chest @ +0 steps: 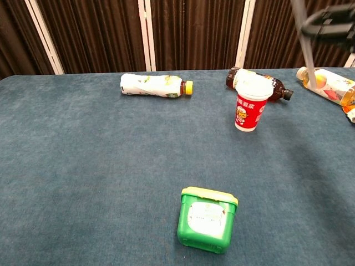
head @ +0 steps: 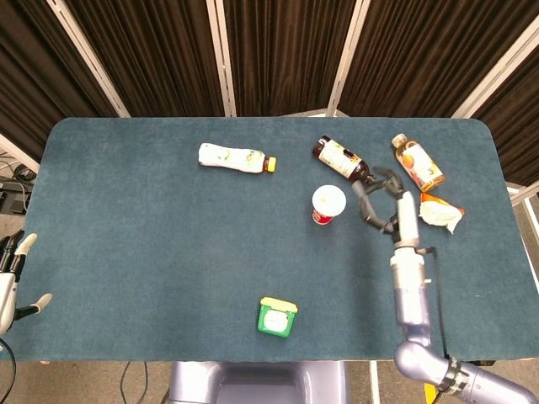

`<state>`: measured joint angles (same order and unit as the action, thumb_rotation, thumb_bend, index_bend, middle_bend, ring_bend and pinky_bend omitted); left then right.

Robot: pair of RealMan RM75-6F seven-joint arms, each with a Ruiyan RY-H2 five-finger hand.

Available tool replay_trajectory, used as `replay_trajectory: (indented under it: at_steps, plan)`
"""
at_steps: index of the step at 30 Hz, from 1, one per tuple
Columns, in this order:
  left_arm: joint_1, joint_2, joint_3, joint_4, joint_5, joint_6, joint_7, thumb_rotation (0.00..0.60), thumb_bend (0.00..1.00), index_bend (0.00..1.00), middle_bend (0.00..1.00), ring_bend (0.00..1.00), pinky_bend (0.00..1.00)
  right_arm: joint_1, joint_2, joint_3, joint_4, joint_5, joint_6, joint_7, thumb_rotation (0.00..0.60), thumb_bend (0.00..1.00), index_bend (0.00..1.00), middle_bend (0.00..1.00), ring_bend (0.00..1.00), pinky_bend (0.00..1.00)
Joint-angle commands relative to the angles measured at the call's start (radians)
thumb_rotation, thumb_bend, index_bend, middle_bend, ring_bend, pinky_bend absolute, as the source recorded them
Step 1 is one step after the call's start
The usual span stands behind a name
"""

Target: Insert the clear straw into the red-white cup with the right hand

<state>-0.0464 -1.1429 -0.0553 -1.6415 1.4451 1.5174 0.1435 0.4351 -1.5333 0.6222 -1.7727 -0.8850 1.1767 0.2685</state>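
The red-white cup (head: pixel 328 204) (chest: pixel 252 105) stands upright with a white lid, right of the table's middle. My right hand (head: pixel 389 198) (chest: pixel 333 25) is raised high, just right of the cup, and pinches the clear straw (chest: pixel 308 50) (head: pixel 361 196). The straw hangs nearly upright from the fingers, with its lower end above the table, to the right of the cup and apart from it. My left hand (head: pixel 10 278) hangs off the table's left edge, fingers apart and holding nothing.
A white bottle (head: pixel 236 157) lies at the back centre. A dark bottle (head: pixel 344 160) lies just behind the cup and an orange bottle (head: pixel 417 162) further right. A snack packet (head: pixel 440 210) sits near the right hand. A green box (head: pixel 277 316) stands at the front.
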Motion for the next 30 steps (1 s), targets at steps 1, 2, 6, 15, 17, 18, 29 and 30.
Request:
replay_trajectory:
  at_steps: [1,2,6,15,17,18,29,30]
  plan:
    - [0.000,0.000,0.000,0.000,0.000,0.000,0.001,0.600,0.05,0.00,0.00,0.00,0.00,-0.004,0.021,0.097,-0.053,0.100,-0.019,0.098,0.600,0.43,0.59,0.18,0.00,0.00]
    - [0.000,0.000,0.000,0.000,-0.001,0.000,0.001,0.600,0.05,0.00,0.00,0.00,0.00,0.000,0.018,0.110,-0.055,0.117,-0.023,0.112,0.600,0.43,0.59,0.18,0.00,0.00]
    - [0.000,0.000,0.000,0.000,0.000,0.000,0.001,0.600,0.05,0.00,0.00,0.00,0.00,0.023,-0.004,0.155,-0.056,0.182,-0.041,0.174,0.600,0.43,0.60,0.18,0.00,0.00]
    - [-0.001,0.000,0.000,0.001,0.000,-0.001,-0.001,0.600,0.05,0.00,0.00,0.00,0.00,0.097,-0.097,0.172,0.018,0.264,-0.043,0.235,0.600,0.43,0.61,0.19,0.00,0.00]
    - [-0.001,0.001,0.000,0.002,0.000,-0.001,-0.003,0.600,0.05,0.00,0.00,0.00,0.00,0.109,-0.120,0.174,0.035,0.268,-0.049,0.260,0.600,0.43,0.61,0.19,0.00,0.00]
    - [-0.001,0.001,0.000,0.002,0.001,-0.001,-0.004,0.600,0.05,0.00,0.00,0.00,0.00,0.112,-0.128,0.178,0.043,0.272,-0.054,0.274,0.600,0.43,0.61,0.19,0.00,0.00]
    - [-0.002,0.003,0.000,0.000,-0.001,-0.004,-0.002,0.600,0.05,0.00,0.00,0.00,0.00,0.144,-0.198,0.161,0.140,0.228,-0.039,0.321,0.600,0.43,0.63,0.20,0.00,0.00]
    - [-0.002,0.003,0.000,0.000,-0.001,-0.004,-0.002,0.600,0.05,0.00,0.00,0.00,0.00,0.147,-0.202,0.160,0.147,0.224,-0.037,0.320,0.600,0.43,0.63,0.20,0.00,0.00]
